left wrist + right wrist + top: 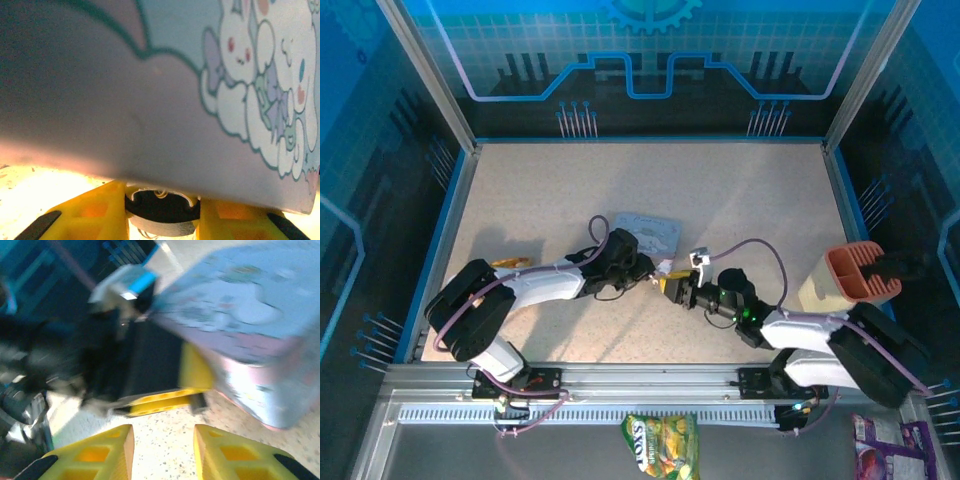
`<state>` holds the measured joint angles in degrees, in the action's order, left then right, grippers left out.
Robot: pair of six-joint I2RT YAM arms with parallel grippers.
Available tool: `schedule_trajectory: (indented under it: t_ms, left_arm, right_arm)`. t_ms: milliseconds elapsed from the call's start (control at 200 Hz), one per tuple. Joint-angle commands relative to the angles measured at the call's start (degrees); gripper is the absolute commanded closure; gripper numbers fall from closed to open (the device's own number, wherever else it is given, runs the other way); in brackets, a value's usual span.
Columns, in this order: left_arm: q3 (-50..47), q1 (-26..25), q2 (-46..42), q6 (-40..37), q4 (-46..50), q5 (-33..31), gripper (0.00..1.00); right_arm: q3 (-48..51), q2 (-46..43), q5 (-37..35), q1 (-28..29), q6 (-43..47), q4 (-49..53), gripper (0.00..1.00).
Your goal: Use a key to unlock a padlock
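My left gripper [162, 200] is shut on the padlock [161, 212], a small dark body with a silvery band, pinched between the yellow fingers [95, 210]. It sits right against the pale blue cartoon tin [200, 75]. From above, the left gripper [657, 270] lies just in front of the tin [645, 232]. My right gripper [672, 287] faces it from the right. In the right wrist view the right gripper [164, 432] stands open over bare table, a short way from the left arm's yellow finger [160, 400]. The key is hidden.
An orange-yellow snack packet [660, 445] lies below the front rail. A terracotta-topped holder [860, 272] stands at the right edge. A small yellow item [510, 262] lies by the left arm. Blue walls enclose the beige table [570, 180].
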<state>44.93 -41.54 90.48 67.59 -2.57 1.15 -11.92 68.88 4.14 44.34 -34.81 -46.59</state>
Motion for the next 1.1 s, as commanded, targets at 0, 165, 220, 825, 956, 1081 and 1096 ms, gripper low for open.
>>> schedule_trajectory:
  t_ms: [0, 165, 220, 825, 956, 1081, 1096]
  left_arm:
    - [2.47, 1.1, -1.04, 0.87, 1.29, 0.4, 0.96]
    - [2.03, 1.83, -0.65, 1.2, 1.01, 1.42, 0.96]
    - [1.84, 1.95, -0.78, 1.63, 0.73, 1.58, 0.96]
    - [-0.46, 0.49, -6.46, 5.4, 2.76, -0.08, 0.98]
    - [-0.62, -0.01, -6.89, 5.56, 3.1, -0.13, 0.98]
    - [-0.9, -0.19, -7.26, 5.85, 3.34, -0.2, 0.98]
    - [-0.91, -0.18, -7.33, 5.86, 3.36, -0.18, 0.98]
  right_arm:
    - [-0.63, -3.62, -10.24, 3.36, 19.72, 8.53, 0.65]
    - [0.28, -3.93, -16.02, 6.92, 29.99, 6.6, 0.66]
    - [0.57, -3.44, -17.81, 8.34, 32.42, 5.01, 0.65]
    - [-0.17, 19.85, -31.84, 19.95, 53.71, -23.74, 0.65]
    - [-1.68, 25.67, -34.42, 20.6, 55.73, -29.56, 0.67]
    - [-2.05, 29.45, -37.13, 20.61, 57.75, -34.47, 0.69]
    - [-2.19, 29.65, -37.29, 20.6, 57.96, -34.23, 0.69]
